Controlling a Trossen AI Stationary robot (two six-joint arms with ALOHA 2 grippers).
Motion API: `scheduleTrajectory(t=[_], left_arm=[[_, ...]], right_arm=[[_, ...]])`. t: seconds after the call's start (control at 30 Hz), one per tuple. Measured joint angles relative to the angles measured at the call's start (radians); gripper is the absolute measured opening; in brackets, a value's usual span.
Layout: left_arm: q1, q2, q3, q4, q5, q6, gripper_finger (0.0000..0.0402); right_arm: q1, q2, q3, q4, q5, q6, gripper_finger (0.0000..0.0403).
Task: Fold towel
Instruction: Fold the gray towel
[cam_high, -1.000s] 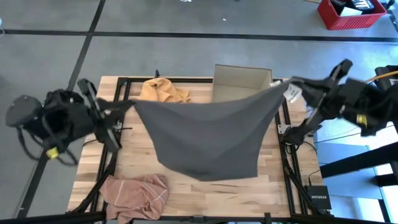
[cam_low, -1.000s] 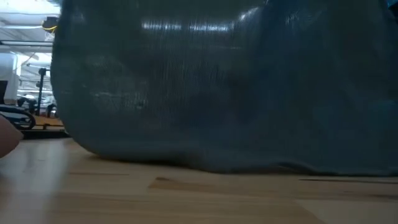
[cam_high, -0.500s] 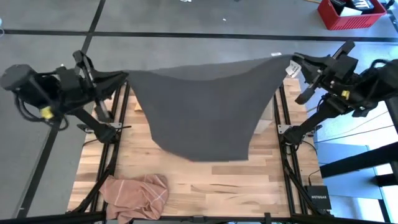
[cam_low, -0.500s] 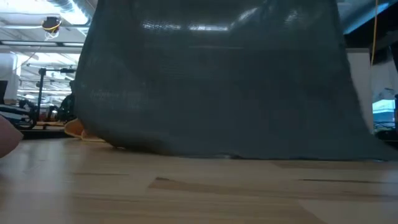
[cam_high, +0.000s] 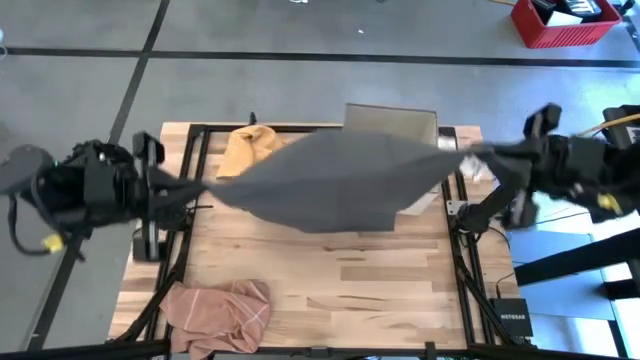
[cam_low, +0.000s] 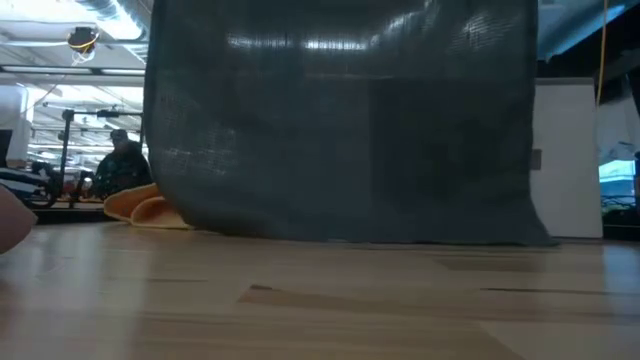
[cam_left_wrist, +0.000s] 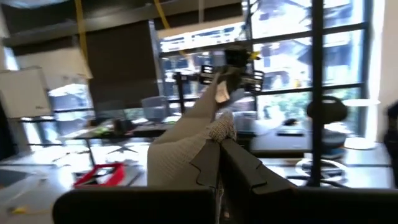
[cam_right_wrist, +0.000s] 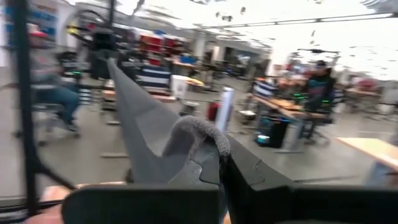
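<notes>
**A:** What's the setting?

**B:** A pale wooden table (cam_high: 330, 275) on a black frame, standing on a grey floor with dark lines. A yellow cloth (cam_high: 250, 148) and an open cardboard box (cam_high: 390, 122) sit at the far edge, a pinkish cloth (cam_high: 218, 312) lies crumpled at the near left corner, and a red crate (cam_high: 560, 20) is on the floor beyond. The low view looks into a workshop where a person (cam_low: 120, 168) sits in the distance.

**A:** And the towel?

**B:** The towel (cam_high: 335, 180) is dark grey, stretched taut in the air across the table's far half, sagging in the middle; its bottom edge meets the table in the low view.

**A:** Who holds it?

**B:** The left gripper (cam_high: 170, 188) is clamped on its left corner, at the table's left edge. The right gripper (cam_high: 500, 152) is clamped on the opposite corner, past the right edge. Each wrist view shows fabric bunched between closed fingers (cam_left_wrist: 249, 171).
</notes>
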Motion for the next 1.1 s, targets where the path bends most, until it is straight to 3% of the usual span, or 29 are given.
scheduleTrajectory(t=[0.17,0.37,0.67,0.83,1.1], left_arm=[[-0.078,0.055,0.0,0.075,0.0,0.001,0.0001],[-0.157,0.114,0.0,0.33,0.0,0.191,0.0001],[-0.21,0.121,0.002,0.619,-0.039,0.519,0.0001],[-0.194,0.108,0.002,0.628,-0.164,0.629,0.0001],[-0.146,0.103,0.002,0.623,-0.189,0.665,0.0001]], right_arm=[[0.13,0.068,0.0,0.161,0.087,-0.099,0.0005],[0.212,0.165,0.002,0.558,0.165,-0.45,0.0005],[0.221,0.19,0.083,0.568,0.148,-0.478,0.0005],[0.187,0.15,0.081,0.573,0.157,-0.49,0.0005],[0.112,0.102,0.083,0.561,0.152,-0.497,0.0005]])
